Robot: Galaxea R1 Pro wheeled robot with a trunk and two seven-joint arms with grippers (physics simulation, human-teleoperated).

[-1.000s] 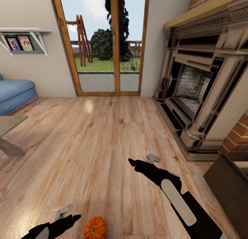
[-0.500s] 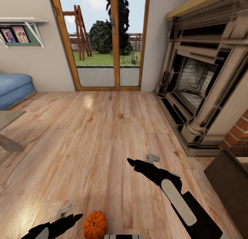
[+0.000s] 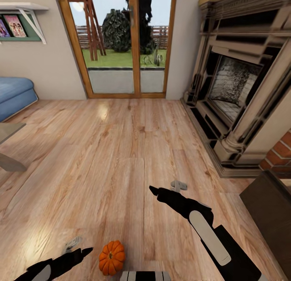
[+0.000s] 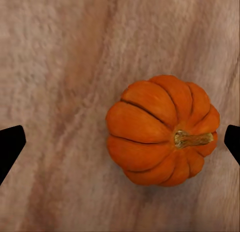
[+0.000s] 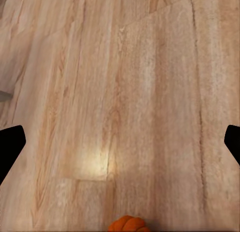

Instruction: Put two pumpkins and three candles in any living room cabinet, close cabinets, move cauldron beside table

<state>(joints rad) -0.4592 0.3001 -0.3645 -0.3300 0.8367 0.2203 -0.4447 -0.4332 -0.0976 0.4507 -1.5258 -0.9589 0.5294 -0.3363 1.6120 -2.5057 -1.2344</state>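
Pumpkin sits on the wooden floor, close in front of the robot, just beside the left gripper, whose fingers stand wide apart above it. The right gripper hovers farther forward, fingers likewise spread, holding nothing.

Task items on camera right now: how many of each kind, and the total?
Pumpkins: 1, on the floor by the left gripper
Candles: 0
Cauldrons: 0
Cabinets: 1, dark-brown corner at right
Tables: 1, corner at left
Total: 3
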